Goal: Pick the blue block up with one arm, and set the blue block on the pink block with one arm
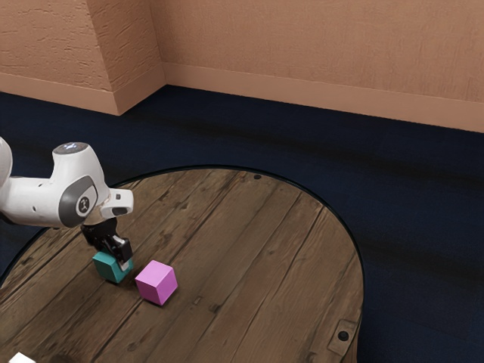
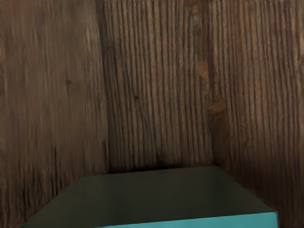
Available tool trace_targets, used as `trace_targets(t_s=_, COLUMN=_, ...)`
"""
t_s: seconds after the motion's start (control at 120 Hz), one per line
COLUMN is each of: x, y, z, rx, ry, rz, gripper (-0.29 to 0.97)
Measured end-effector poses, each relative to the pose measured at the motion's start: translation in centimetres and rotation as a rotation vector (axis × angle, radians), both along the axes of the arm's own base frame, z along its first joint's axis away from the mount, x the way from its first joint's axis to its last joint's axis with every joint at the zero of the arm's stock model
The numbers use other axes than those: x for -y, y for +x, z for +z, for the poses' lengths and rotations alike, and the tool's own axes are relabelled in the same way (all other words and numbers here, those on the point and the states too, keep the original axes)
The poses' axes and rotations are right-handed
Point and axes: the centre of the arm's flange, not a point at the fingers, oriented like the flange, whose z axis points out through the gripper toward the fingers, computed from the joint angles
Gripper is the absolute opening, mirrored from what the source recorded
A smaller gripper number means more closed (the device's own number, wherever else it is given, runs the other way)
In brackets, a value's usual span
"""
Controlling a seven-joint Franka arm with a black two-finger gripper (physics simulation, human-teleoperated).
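Grasp step in hand. Black gripper [image 1: 117, 259] sits low over the teal-blue cube block [image 1: 108, 267], which rests on the round wooden table [image 1: 249, 249] just beside the pink cube block [image 1: 156, 282]. Cannot tell whether the gripper is closed or spread. Next move likely needs a firm hold, then a lift above the pink block.

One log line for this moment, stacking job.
stage: pickup | hand: low over blue-green cube | cube: on round wooden table | pink cube: beside it, top bare
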Motion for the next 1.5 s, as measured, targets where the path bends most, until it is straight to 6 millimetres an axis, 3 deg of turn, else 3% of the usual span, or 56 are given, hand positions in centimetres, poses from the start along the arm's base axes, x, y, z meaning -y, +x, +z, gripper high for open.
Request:
trace_targets(t_s=0.225, x=-0.1, y=0.1, z=1.3, rx=0.023, ry=0.004, rz=0.005, gripper=0.41)
trace_targets(t_s=0.517, x=0.9, y=-0.7, z=8.4, rx=0.059, ry=-0.009, rz=0.036, gripper=0.36)
trace_targets(t_s=0.575, x=2.5, y=-0.6, z=8.6, rx=0.039, ry=-0.013, rz=0.023, gripper=0.36)
trace_targets(t_s=0.725, x=9.5, y=0.1, z=7.9, rx=-0.007, ry=-0.039, rz=-0.049, gripper=0.35)
trace_targets(t_s=0.817, x=11.4, y=0.1, z=7.6, rx=-0.024, ry=-0.054, rz=-0.045, gripper=0.35)
trace_targets(t_s=1.208, x=7.7, y=0.0, z=7.0, rx=-0.04, ry=-0.069, rz=0.131, gripper=0.35)
trace_targets(t_s=1.5, x=8.6, y=0.3, z=6.9, rx=-0.035, ry=-0.068, rz=0.152, gripper=0.35)
